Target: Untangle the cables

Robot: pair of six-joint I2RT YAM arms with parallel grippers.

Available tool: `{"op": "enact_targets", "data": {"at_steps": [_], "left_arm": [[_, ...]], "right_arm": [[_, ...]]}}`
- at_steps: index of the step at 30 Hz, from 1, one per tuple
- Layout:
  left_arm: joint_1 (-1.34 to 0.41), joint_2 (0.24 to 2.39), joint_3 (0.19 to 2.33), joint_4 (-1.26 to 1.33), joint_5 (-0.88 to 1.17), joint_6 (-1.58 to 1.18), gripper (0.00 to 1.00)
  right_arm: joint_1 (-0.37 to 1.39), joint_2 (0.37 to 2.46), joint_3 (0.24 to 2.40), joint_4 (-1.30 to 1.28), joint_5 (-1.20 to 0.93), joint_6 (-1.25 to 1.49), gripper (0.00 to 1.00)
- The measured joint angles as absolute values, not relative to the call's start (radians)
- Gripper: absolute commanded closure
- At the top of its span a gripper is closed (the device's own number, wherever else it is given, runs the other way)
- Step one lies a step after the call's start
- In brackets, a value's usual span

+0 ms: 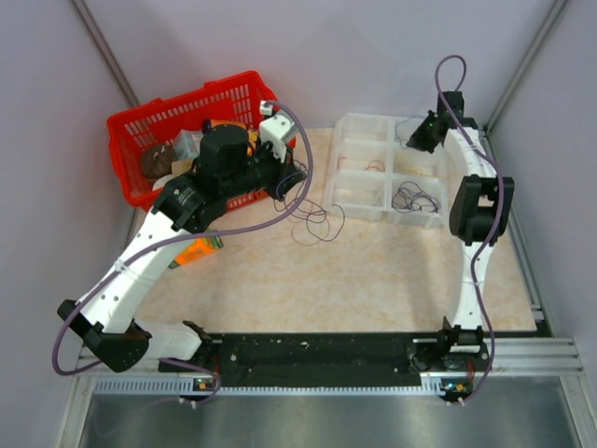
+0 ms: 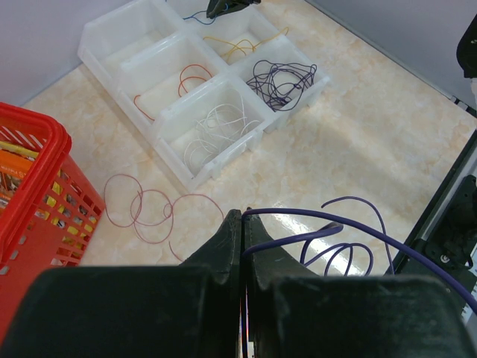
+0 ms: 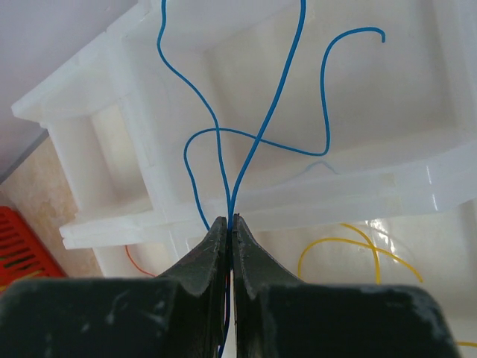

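My left gripper [image 2: 244, 212] is shut on a purple wire [image 2: 350, 227] that curls away to the right above the table. It hovers beside the red basket [image 1: 297, 179]. A dark red wire [image 2: 145, 209] lies looped on the table ahead of it. My right gripper [image 3: 229, 221] is shut on a thin blue wire [image 3: 223, 134], held over a far compartment of the clear tray [image 1: 420, 138]. The tray's compartments hold a red wire [image 2: 192, 74], white wires [image 2: 216, 127], a yellow wire [image 2: 238, 46] and a dark bundle [image 2: 279, 78].
The clear divided tray [image 1: 342, 126] stands at the back right of the table. A red plastic basket [image 1: 131, 126] with packets sits at the back left, close to my left arm. An orange packet [image 1: 196, 250] lies under that arm.
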State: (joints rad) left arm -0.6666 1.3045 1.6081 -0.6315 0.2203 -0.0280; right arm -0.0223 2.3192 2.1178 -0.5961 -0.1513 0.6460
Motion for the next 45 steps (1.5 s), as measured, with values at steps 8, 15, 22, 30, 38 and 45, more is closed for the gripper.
{"op": "enact_targets", "data": {"at_steps": [8,15,22,30,38,45], "left_arm": [[-0.666,1.304,1.608,-0.632,0.220,-0.031,1.00],[-0.666,1.304,1.608,-0.632,0.215,-0.032,1.00],[-0.666,1.304,1.608,-0.634,0.218,-0.033,1.00],[-0.664,1.306,1.608,-0.636,0.244,-0.036,1.00],[-0.664,1.311,1.597,-0.619,0.302,-0.078,1.00],[-0.663,1.312,1.561,-0.583,0.325,-0.136,1.00]], "right_arm": [[-0.022,2.402,2.233,-0.612,-0.151,0.726,0.98],[-0.023,2.466,2.294,-0.589,-0.130,0.763,0.83],[-0.022,2.523,2.375,-0.565,-0.116,0.689,0.52],[-0.023,2.426,2.309,-0.614,-0.102,0.569,0.20],[-0.030,2.312,2.328,-0.751,-0.094,0.493,0.14],[-0.035,2.219,2.282,-0.838,-0.078,0.432,0.17]]}}
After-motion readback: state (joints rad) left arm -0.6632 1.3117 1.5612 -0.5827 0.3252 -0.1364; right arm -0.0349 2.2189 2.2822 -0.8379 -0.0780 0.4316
